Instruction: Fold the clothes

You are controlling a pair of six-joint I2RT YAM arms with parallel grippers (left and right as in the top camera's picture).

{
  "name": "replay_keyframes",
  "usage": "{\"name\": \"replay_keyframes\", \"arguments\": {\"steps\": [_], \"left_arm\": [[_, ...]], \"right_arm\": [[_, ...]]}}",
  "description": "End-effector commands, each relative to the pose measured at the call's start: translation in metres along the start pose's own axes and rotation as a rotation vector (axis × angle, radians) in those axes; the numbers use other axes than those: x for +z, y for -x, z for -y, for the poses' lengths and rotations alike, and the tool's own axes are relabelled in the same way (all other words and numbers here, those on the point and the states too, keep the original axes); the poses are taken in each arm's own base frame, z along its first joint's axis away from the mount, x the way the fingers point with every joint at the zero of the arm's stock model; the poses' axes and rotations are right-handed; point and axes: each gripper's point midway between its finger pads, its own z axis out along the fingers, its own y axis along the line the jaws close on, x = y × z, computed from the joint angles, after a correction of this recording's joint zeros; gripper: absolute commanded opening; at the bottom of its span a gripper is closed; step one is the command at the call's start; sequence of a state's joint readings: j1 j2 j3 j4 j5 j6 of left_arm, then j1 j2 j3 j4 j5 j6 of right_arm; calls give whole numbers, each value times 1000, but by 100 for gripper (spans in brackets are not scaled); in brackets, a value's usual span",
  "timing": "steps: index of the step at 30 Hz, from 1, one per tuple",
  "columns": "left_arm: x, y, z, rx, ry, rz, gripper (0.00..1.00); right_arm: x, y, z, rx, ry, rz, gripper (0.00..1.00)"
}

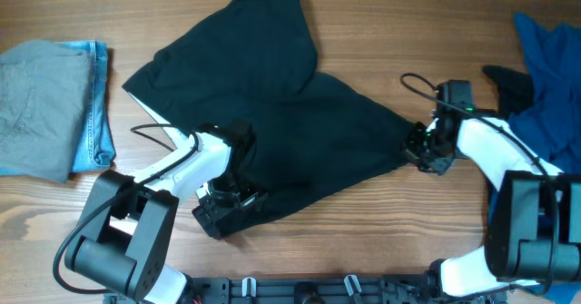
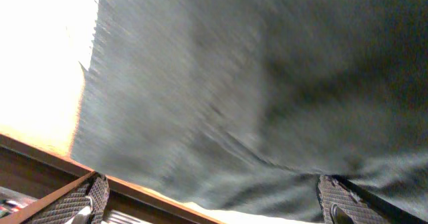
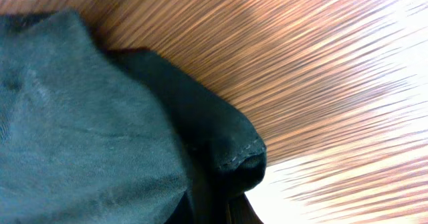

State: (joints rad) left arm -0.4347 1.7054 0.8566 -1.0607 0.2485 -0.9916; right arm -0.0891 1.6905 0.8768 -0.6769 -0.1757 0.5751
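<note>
Holding limp, light black shirt (image 1: 272,95) w/ R gripper (image 1: 425,150) clenched on its corner; our L gripper (image 1: 229,202) spread wide at hem.

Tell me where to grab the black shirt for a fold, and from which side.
Probably take the black shirt by its pointed right corner, coming in low from the right, where the right gripper sits. The cloth narrows there to a thin hemmed tip bunched in the right gripper's fingers. The left gripper, fingers spread, suits the near-left edge likewise.
</note>
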Motion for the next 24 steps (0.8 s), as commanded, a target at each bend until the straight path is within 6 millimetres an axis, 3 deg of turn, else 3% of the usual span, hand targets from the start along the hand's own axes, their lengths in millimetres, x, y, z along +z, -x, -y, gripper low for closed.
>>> {"name": "replay_keyframes", "arguments": {"steps": [1, 12, 19, 24], "left_arm": [[4, -11, 5, -52, -11, -26, 100], [12, -38, 13, -227, 21, -27, 97], [13, -29, 15, -299, 18, 52, 82], [11, -12, 12, -392, 13, 136, 77]], "right_arm": [[-5, 20, 32, 53, -57, 36, 4], [-6, 22, 37, 42, -54, 34, 4], [-6, 22, 37, 16, -56, 34, 4], [-6, 24, 36, 15, -50, 44, 4]]}}
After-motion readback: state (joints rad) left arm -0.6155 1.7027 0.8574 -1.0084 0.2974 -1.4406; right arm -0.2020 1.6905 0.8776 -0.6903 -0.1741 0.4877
